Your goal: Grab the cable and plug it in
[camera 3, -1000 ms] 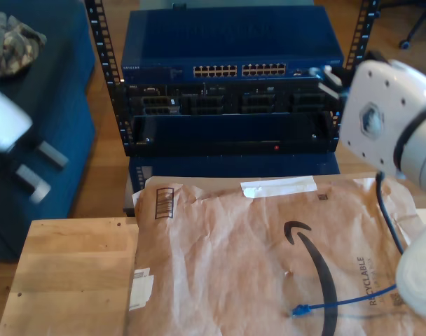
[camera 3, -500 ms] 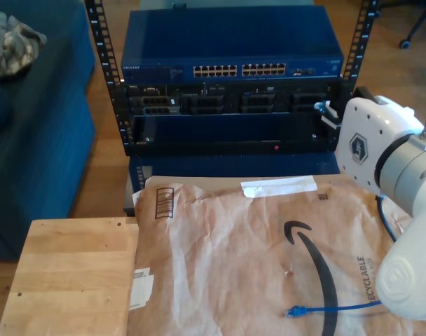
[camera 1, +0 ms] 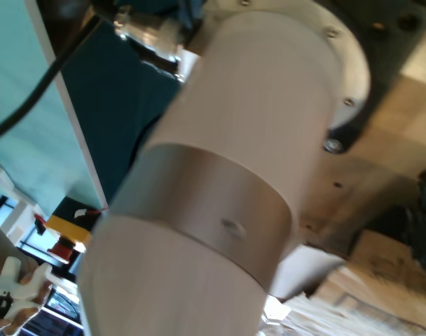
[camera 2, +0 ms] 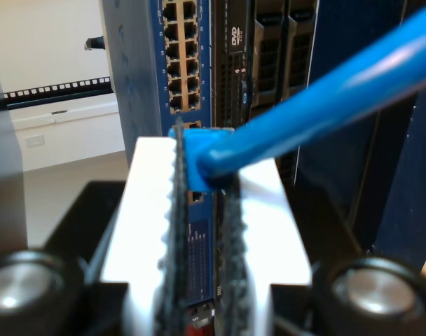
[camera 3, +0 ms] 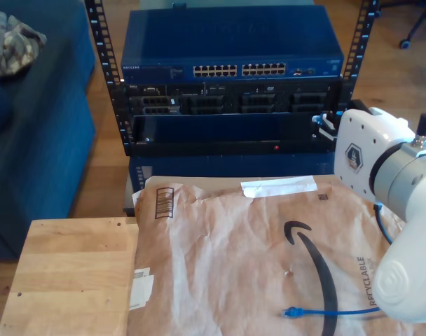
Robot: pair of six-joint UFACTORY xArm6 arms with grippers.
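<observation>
Cable (camera 2: pixel 318 105) pinched near one end in my second gripper (camera 2: pixel 202 231), facing the switch ports (camera 2: pixel 181 56); grasp done, insertion remaining; first gripper's state indeterminable.

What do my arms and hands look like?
My second hand has white fingers with black ribbed pads on a black base. An arm at the exterior view's right is white and rounded, with a grey band, a dark hexagon badge and a dark cable.

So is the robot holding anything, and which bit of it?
Yes. My second gripper pinches the blue cable near its plug end. My first gripper's hold can't be told.
</observation>
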